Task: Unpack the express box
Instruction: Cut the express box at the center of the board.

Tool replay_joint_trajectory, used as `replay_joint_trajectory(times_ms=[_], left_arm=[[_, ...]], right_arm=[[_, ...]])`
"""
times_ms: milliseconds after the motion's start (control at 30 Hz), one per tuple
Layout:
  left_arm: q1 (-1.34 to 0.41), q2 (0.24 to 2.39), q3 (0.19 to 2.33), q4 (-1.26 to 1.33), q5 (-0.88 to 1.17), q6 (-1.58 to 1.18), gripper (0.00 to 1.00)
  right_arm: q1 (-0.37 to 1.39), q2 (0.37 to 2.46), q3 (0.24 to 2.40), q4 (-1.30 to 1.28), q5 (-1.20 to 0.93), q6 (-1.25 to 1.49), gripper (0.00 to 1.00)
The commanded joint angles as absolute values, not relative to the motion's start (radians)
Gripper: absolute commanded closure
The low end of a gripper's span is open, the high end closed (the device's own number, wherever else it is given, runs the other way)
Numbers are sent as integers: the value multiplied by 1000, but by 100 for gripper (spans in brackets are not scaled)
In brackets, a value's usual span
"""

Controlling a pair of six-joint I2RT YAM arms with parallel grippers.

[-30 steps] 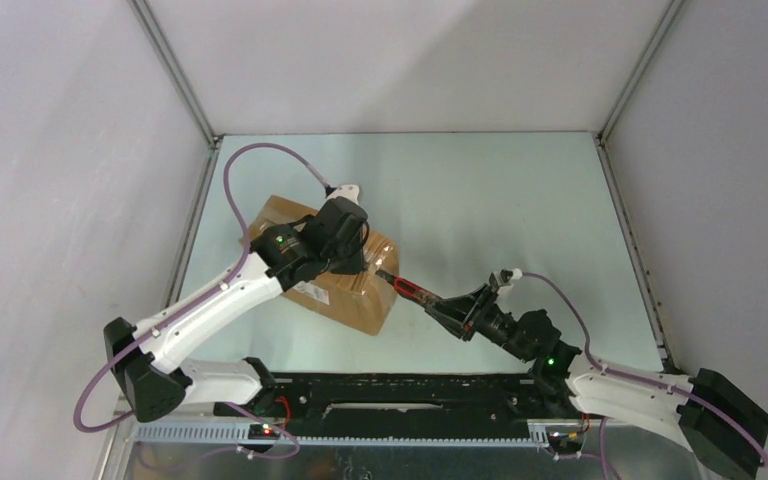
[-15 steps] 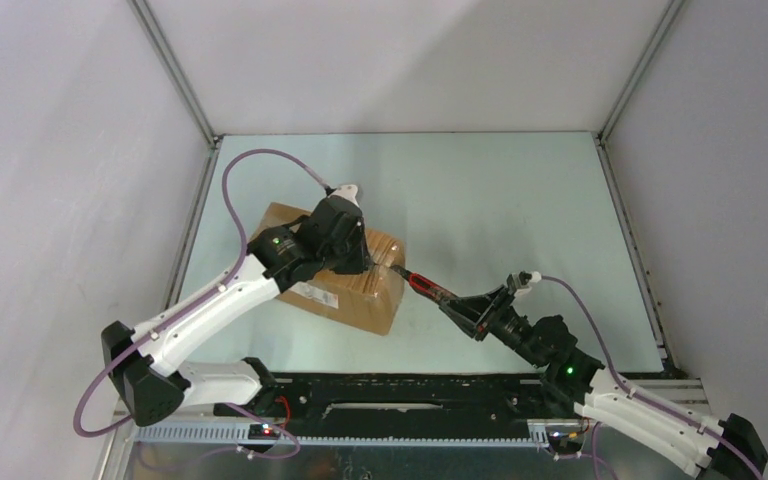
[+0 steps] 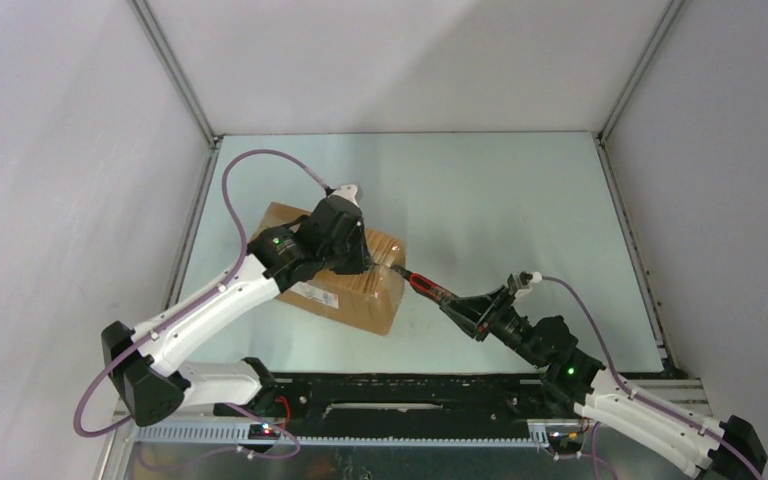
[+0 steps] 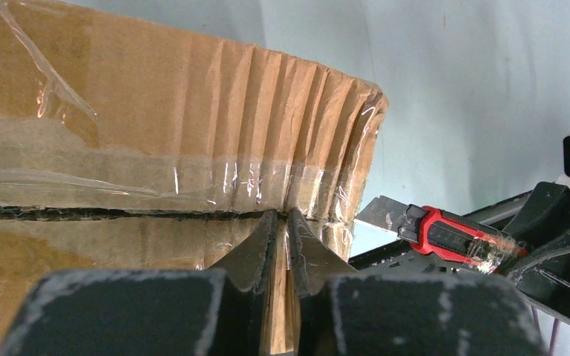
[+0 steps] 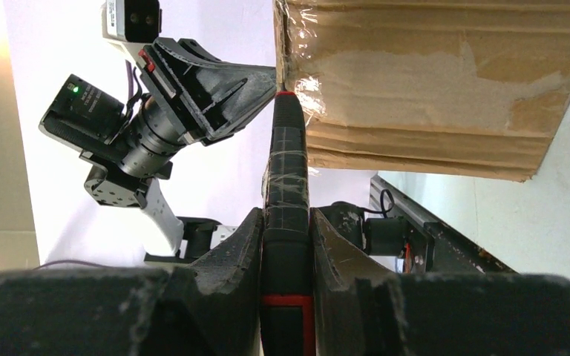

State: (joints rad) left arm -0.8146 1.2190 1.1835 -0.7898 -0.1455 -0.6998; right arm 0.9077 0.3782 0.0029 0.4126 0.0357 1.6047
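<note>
A pale green worktop (image 3: 480, 200) sits inside an enclosure of plain white walls (image 3: 410, 60), with grey metal frame posts (image 3: 175, 75) running up the corners. A black rail (image 3: 410, 385) crosses the near edge. Near the middle, a red-and-black utility knife (image 3: 422, 287) points up and left, its short silver blade out and clear tape wrapped around its handle.

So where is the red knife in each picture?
Top view: the knife is in the middle, just right of the box.
Left wrist view: the knife is low on the right, beside the box corner.
Right wrist view: the knife runs up the middle, tip by the box corner.
Shared landmark: the taped box corner next to the knife's tip.
</note>
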Motion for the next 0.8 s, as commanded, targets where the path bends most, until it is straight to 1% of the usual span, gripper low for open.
replay_joint_trajectory(times_ms=[0, 567, 767], left_arm=[[-815, 1245, 1132, -843, -78, -712, 88], [-811, 1236, 1124, -845, -78, -711, 88], [-812, 1239, 1123, -841, -68, -712, 89]], right_arm=[[903, 341, 26, 367, 78, 1599, 100], [903, 331, 27, 358, 84, 1599, 100], [901, 382, 29, 398, 81, 1598, 100]])
